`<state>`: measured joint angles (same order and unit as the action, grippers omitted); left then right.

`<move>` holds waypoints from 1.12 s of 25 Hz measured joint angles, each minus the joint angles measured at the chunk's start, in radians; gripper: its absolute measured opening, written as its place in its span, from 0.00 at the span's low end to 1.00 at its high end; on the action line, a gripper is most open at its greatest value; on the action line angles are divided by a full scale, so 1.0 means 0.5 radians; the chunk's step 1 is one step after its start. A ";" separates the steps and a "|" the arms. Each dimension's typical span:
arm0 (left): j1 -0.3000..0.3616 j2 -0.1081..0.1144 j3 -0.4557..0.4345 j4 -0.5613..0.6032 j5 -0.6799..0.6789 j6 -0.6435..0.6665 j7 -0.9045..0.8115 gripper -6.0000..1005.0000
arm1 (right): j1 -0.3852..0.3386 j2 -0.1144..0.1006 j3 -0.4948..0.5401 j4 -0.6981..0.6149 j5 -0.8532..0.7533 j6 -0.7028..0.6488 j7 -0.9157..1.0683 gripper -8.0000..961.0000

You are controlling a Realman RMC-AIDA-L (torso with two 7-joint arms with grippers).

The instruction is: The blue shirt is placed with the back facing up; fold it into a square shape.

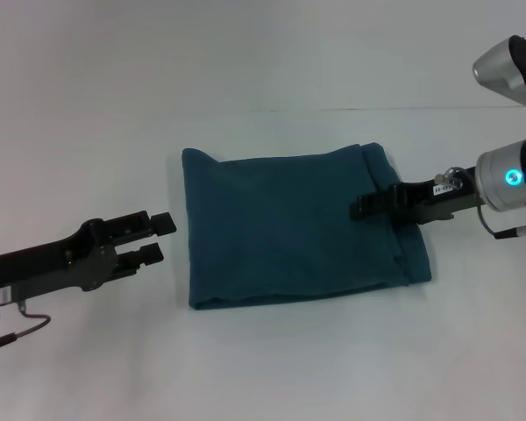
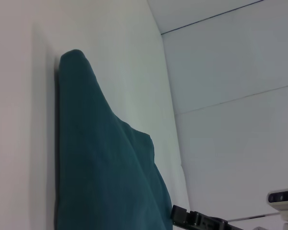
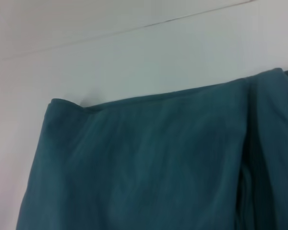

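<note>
Blue shirt lying folded, roughly square; folding looking nearly finished. Left gripper hovering beside it, fingers apart; right gripper hanging over right side, grip unclear.

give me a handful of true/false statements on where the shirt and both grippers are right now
1. The blue shirt lies folded into a roughly square block on the white table. True.
2. The left gripper is clamped on the shirt's edge. False: it sits beside the shirt's left edge, apart from the fabric, jaws open.
3. The right gripper is over the shirt's right portion. True.
4. White lettering shows on the shirt's upper face. False: only plain fabric is visible.
5. The shirt hangs off the table's edge. False: it lies wholly on the tabletop.
</note>
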<state>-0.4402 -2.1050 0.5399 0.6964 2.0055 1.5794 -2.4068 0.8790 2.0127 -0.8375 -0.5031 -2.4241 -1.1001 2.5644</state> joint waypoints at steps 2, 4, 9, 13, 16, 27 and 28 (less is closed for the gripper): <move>-0.008 -0.002 0.000 -0.002 0.006 -0.008 0.000 0.70 | 0.002 0.026 -0.001 0.000 0.005 0.042 -0.010 0.90; -0.013 -0.004 0.000 -0.004 0.008 -0.011 0.000 0.70 | 0.005 0.035 -0.002 0.001 0.004 0.057 -0.011 0.90; -0.017 -0.005 0.000 -0.005 0.008 -0.029 0.000 0.70 | 0.023 0.046 -0.053 0.042 -0.002 0.114 0.001 0.90; -0.020 -0.005 -0.001 -0.006 0.001 -0.036 0.000 0.70 | 0.023 0.041 -0.076 0.054 -0.003 0.125 0.012 0.89; -0.027 -0.005 0.000 -0.006 -0.003 -0.052 0.000 0.70 | 0.016 0.031 -0.072 0.054 0.003 0.127 0.012 0.89; -0.056 0.007 -0.007 -0.056 -0.005 -0.071 0.021 0.70 | 0.001 0.063 -0.059 0.055 0.096 0.197 -0.004 0.83; -0.056 0.007 -0.007 -0.056 -0.005 -0.071 0.021 0.70 | 0.000 0.063 -0.059 0.055 0.097 0.197 -0.002 0.78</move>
<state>-0.4682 -2.1017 0.5362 0.6685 2.0029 1.5437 -2.3964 0.8792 2.0440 -0.8669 -0.4756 -2.3757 -1.0014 2.5632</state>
